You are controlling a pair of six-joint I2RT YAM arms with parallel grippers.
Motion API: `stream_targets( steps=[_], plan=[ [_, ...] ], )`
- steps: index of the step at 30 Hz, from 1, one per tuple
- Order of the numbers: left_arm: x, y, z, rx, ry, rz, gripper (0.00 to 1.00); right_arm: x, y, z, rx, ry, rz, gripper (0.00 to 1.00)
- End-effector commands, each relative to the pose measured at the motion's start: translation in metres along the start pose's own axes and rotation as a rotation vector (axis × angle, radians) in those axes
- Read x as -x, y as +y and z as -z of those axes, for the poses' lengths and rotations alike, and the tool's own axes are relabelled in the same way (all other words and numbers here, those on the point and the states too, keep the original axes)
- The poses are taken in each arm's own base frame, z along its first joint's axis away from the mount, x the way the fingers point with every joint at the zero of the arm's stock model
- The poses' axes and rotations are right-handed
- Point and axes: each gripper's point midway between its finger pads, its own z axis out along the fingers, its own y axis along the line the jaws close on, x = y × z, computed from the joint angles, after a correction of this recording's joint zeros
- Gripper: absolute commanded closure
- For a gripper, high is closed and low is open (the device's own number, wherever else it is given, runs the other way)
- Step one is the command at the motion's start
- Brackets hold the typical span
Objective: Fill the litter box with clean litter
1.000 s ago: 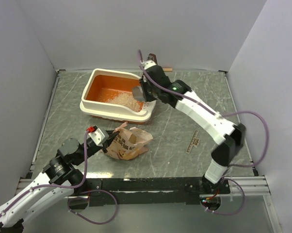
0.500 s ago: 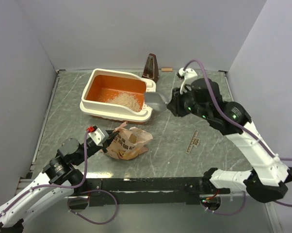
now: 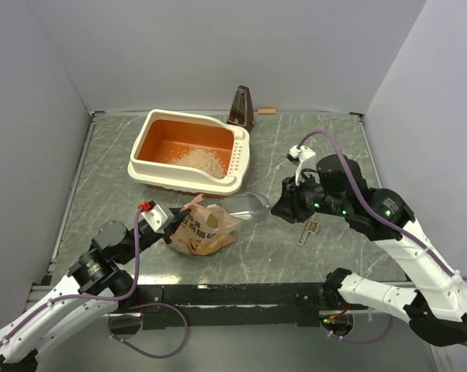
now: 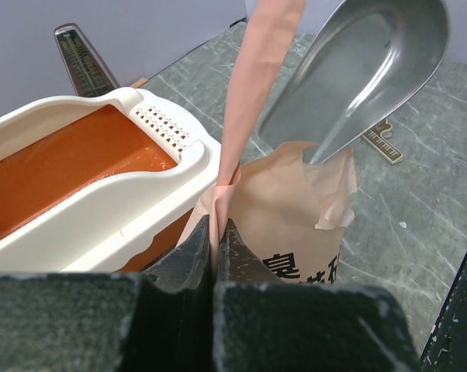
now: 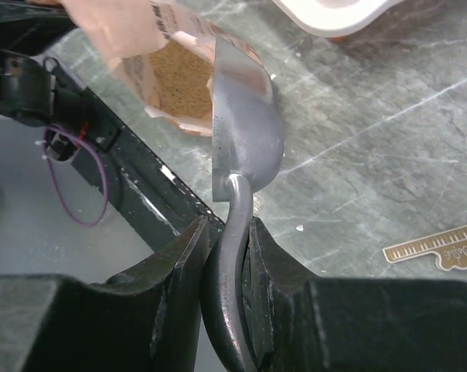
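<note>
The litter box point(image 3: 242, 152) stands at the back left, cream outside and orange inside, with a loose heap of clean litter point(image 3: 201, 161) in it. In the left wrist view its rim point(image 4: 102, 203) runs close by. A tan printed bag point(image 3: 206, 229) lies in front of it. My left gripper point(image 3: 174, 223) is shut on the bag's edge point(image 4: 249, 93), holding it up. Granules show in the bag's open mouth point(image 5: 179, 85). My right gripper point(image 3: 284, 208) is shut on the handle of a metal scoop point(image 3: 251, 208). The empty scoop bowl point(image 4: 358, 70) hovers at the bag's mouth.
A dark metronome point(image 3: 240, 107) stands behind the box at the back wall, with a small wooden block point(image 3: 266, 111) beside it. A flat brown ruler piece point(image 3: 308, 230) lies under the right arm. Walls close in on three sides.
My right arm has swung the scoop from over the litter box to the bag's mouth. The left arm and the bag have not moved.
</note>
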Motion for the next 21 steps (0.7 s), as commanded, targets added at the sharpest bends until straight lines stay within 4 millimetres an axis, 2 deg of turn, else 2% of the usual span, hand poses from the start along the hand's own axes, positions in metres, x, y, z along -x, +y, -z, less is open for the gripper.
stream_targets(
  steps=[1, 4, 8, 16, 21],
  plan=[
    [0.051, 0.007, 0.000, 0.022, -0.171, -0.018, 0.99, 0.027, 0.019, 0.028, 0.072, -0.159, 0.026, 1.00],
    [0.049, 0.007, 0.000, 0.022, -0.166, -0.018, 0.99, 0.035, 0.025, 0.041, 0.091, -0.199, 0.037, 1.00],
    [0.048, 0.006, -0.001, 0.018, -0.161, -0.018, 0.99, 0.033, 0.030, 0.041, 0.119, -0.181, 0.044, 1.00],
    [0.048, 0.006, -0.001, 0.020, -0.160, -0.016, 0.99, 0.029, 0.029, 0.018, 0.127, -0.154, 0.043, 1.00],
    [0.049, 0.006, -0.001, 0.017, -0.165, -0.015, 0.99, 0.020, 0.029, -0.005, 0.141, -0.098, 0.041, 1.00]
  ],
)
